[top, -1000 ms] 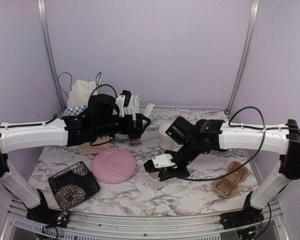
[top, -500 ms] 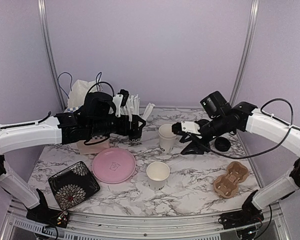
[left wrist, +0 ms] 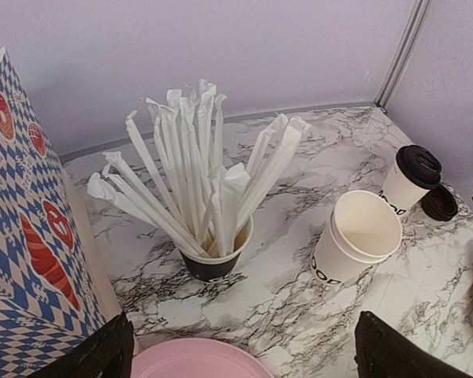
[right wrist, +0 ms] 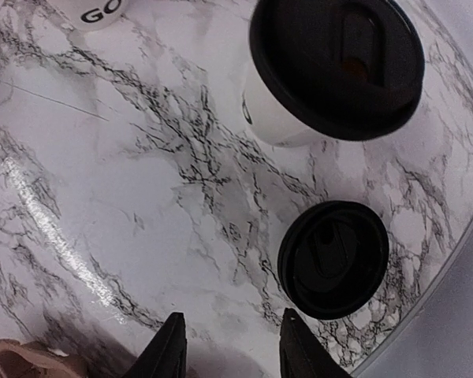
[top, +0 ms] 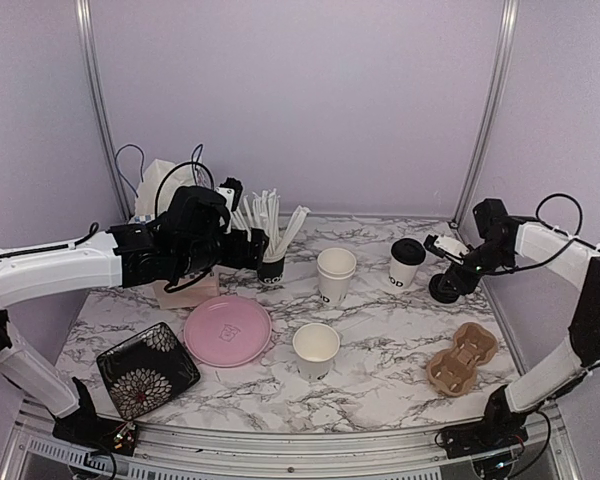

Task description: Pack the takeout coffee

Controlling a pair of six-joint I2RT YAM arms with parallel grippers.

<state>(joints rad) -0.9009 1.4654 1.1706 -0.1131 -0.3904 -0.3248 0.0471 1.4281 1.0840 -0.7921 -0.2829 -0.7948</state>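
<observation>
One takeout coffee, a white cup with a black lid (top: 406,263), stands at the back right; it also shows in the right wrist view (right wrist: 331,67) and the left wrist view (left wrist: 410,177). A loose black lid (top: 443,288) lies right of it (right wrist: 333,258). A stack of open white cups (top: 336,273) (left wrist: 355,236) stands mid-table, and one open cup (top: 316,348) stands nearer. My right gripper (top: 454,268) (right wrist: 235,350) is open and empty, well above the table beside the loose lid. My left gripper (top: 252,248) (left wrist: 244,364) is open and empty, facing the black cup of sticks (left wrist: 213,264).
A cardboard cup carrier (top: 462,357) lies front right. A pink plate (top: 228,330) and a black floral plate (top: 147,368) lie front left. A blue-checked paper bag (left wrist: 24,236) stands at the left. The table's right edge runs just beyond the loose lid.
My right gripper has left the open cup mid-table and swung to the far right by the loose lid. The lidded cup now shows. My left gripper drew back slightly left.
</observation>
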